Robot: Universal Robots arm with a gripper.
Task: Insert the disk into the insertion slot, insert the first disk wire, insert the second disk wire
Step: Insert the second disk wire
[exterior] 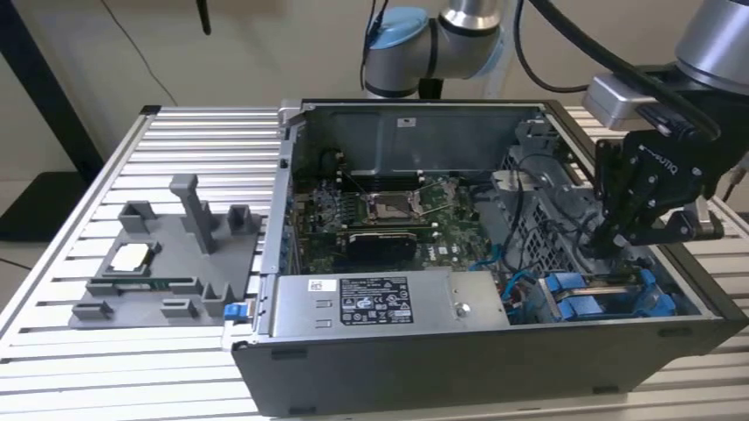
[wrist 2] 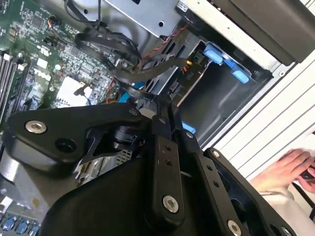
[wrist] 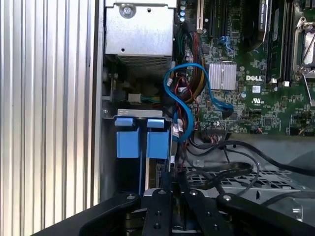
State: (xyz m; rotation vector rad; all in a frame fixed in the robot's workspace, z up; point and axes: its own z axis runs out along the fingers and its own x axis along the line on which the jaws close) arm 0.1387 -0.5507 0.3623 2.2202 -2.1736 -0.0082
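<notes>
My gripper point(exterior: 612, 248) hangs inside the open computer case, at the exterior view's right, just above the insertion slot point(exterior: 570, 294) with its bright blue rails. In both wrist views the fingers are drawn together, and the gripper point(wrist: 173, 172) is shut where a black disk wire point(wrist: 224, 171) ends. The wire loops away over the metal cage. Two blue tabs point(wrist: 130, 142) stand side by side at the slot's mouth, close beside the fingertips. In the second wrist view my gripper point(wrist 2: 160, 103) sits among black cables next to the dark bay point(wrist 2: 216, 105). The disk itself is hidden.
A blue data cable point(wrist: 189, 98) curls between the slot and the motherboard point(exterior: 387, 210). The grey power-supply box point(exterior: 374, 303) fills the case's front. A perforated cage point(wrist: 275, 182) lies beside the gripper. A grey fixture point(exterior: 164, 263) sits on the slatted table point(exterior: 199, 140). A person's hand point(wrist 2: 290, 167) rests outside the case.
</notes>
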